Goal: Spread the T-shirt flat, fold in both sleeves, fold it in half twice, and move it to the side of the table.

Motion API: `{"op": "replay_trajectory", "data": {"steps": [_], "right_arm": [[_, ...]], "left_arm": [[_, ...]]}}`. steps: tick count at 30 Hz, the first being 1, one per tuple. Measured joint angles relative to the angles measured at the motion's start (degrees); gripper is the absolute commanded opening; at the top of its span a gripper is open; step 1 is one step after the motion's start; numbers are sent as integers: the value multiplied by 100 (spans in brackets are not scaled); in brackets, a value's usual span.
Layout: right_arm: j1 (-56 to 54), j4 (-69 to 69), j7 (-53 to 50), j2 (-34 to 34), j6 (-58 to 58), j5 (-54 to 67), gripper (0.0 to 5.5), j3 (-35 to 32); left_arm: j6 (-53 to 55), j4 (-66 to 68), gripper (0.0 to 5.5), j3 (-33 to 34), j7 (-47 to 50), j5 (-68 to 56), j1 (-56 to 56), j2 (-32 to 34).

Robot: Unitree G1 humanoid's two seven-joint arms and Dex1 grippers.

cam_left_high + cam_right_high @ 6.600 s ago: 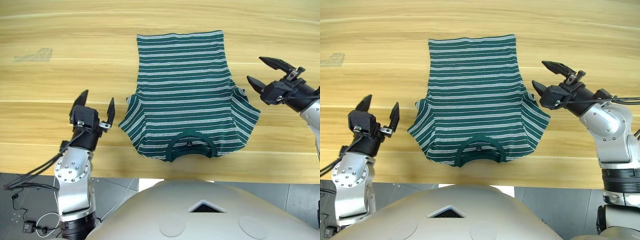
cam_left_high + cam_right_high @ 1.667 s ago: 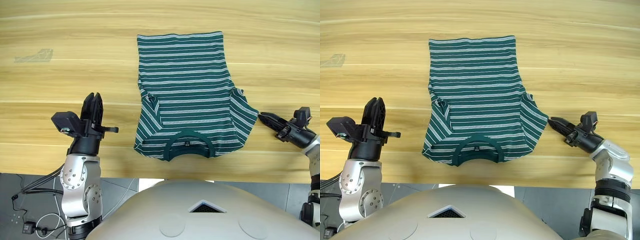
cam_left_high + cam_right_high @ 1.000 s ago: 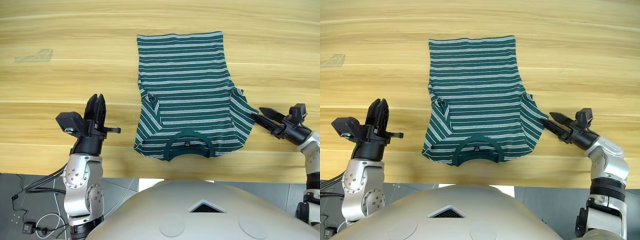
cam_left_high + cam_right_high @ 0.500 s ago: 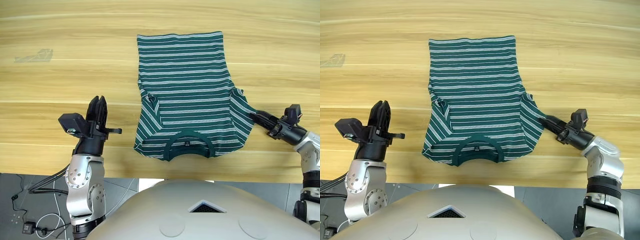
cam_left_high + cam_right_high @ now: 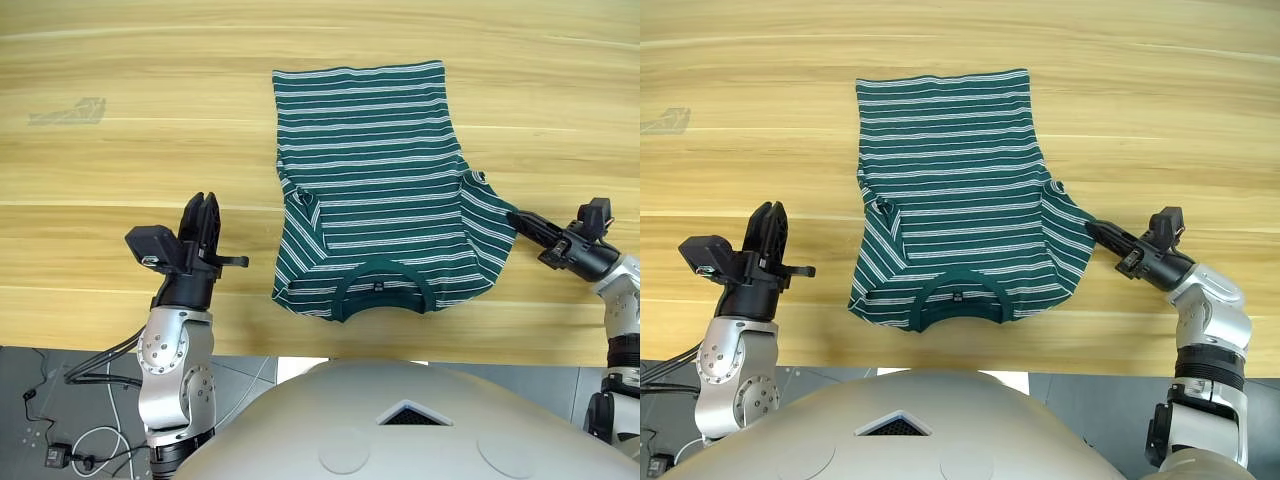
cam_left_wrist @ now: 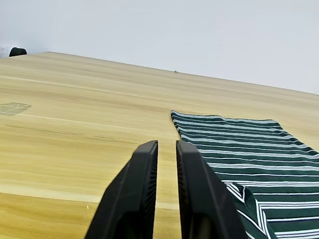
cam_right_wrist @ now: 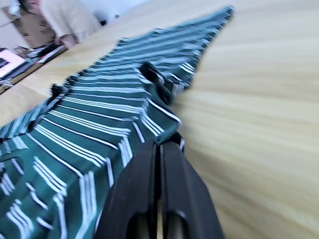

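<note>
Since the earliest frames the left-side sleeve (image 5: 303, 212) has been folded in over the body of the T-shirt (image 5: 375, 160). The left tool (image 5: 203, 203) has stayed almost in place and narrowed. The right tool (image 5: 519, 217) has come down and in to the outer edge of the right-side sleeve (image 5: 488, 228). Over the last half second the whole garment is also sliding a little toward that right tool.

The T-shirt is lying flat on the wooden worktop (image 5: 120, 150), with its collar (image 5: 380, 272) nearest the robot and its bottom hem farthest away. The right tool is sitting at the T-shirt's right edge, its fingers drawn together on the sleeve's hem and pinching a thin lip of striped cloth. The left tool is hanging well off the T-shirt's left edge, level with the folded sleeve, its fingers almost touching with nothing between them.

The cloth is looking light, thin and limp, so it is likely draping and dragging rather than holding any shape. On smooth wood the whole shirt may be sliding if tugged sideways. The sleeve's outer hem seems the right place to be gripping, lifting it clear before carrying it over toward the T-shirt's middle.

The right forearm is reaching in low, nearly flat along the worktop, pointing at the T-shirt from its right. The left forearm is reaching forward nearly level beside the T-shirt, its tool pointing toward the far side.
</note>
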Motion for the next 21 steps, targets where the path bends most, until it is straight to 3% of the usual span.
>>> {"op": "replay_trajectory", "data": {"steps": [5, 10, 21], "right_arm": [[324, -836, -38, 60, 8, 25, 1, 131], [592, -1718, -606, 148, -637, -897, 1, 757], [749, -2197, -1018, 234, -1050, -1385, 1, 1419]], "left_arm": [[-18, 10, 69, -77, -2, 42, -2, -12], [-111, 80, 69, -89, -14, 93, 17, -32], [-250, 241, 69, -230, -10, 197, 11, -123]]}}
